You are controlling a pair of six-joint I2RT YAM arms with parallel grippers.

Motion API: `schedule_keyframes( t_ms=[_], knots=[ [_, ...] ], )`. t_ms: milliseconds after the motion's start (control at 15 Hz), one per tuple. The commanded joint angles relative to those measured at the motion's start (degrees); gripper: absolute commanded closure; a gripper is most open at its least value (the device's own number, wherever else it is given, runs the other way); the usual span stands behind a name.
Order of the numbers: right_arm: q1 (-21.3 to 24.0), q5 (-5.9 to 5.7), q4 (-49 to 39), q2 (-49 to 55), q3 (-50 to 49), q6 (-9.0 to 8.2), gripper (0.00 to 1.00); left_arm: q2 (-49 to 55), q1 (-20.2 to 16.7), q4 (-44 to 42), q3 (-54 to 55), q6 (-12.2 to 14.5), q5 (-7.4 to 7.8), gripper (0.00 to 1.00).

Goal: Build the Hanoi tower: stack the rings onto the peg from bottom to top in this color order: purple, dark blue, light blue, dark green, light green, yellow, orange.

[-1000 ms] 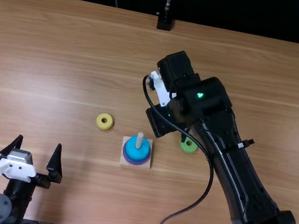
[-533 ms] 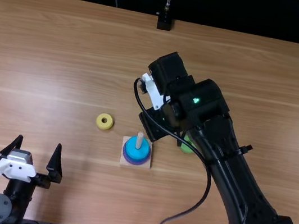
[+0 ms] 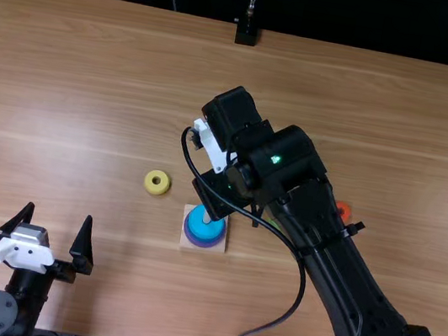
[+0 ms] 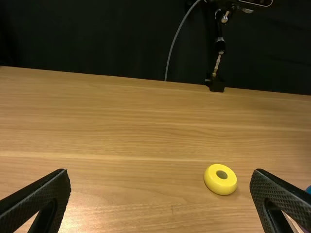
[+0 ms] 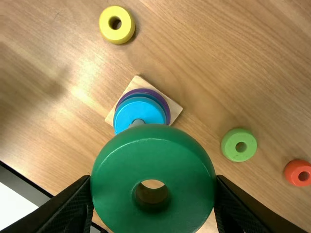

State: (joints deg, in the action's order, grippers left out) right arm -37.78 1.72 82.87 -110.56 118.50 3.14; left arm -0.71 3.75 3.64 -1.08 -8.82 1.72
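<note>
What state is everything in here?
Left tool, open, empty.
Right tool, closed on dark green ring.
Dark green ring, held aloft.
Peg, upright.
Purple ring, stacked lowest.
Dark blue ring, stacked second.
Light blue ring, stacked third.
Light green ring, loose.
Yellow ring, loose.
Orange ring, loose.

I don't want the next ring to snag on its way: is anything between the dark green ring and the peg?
Nothing visible stands between the dark green ring, held in the right gripper, and the peg. The yellow ring, light green ring and orange ring lie off to the sides.
</note>
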Motion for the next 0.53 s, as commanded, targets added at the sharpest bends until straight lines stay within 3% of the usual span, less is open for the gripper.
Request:
schedule_keyframes(
  t_ms=[0, 467],
  knots=[
    [-1.24, 0.18, 0.09, 2.19, 0.95, 0.13, 1.00, 0.71, 0.03, 0.05, 1.08, 0.80, 0.08, 0.00],
    [-1.95, 0.18, 0.20, 2.19, 0.07, 0.13, 1.00, 0.71, 0.03, 0.05, 1.08, 0.80, -0.03, 0.00]
  ],
)
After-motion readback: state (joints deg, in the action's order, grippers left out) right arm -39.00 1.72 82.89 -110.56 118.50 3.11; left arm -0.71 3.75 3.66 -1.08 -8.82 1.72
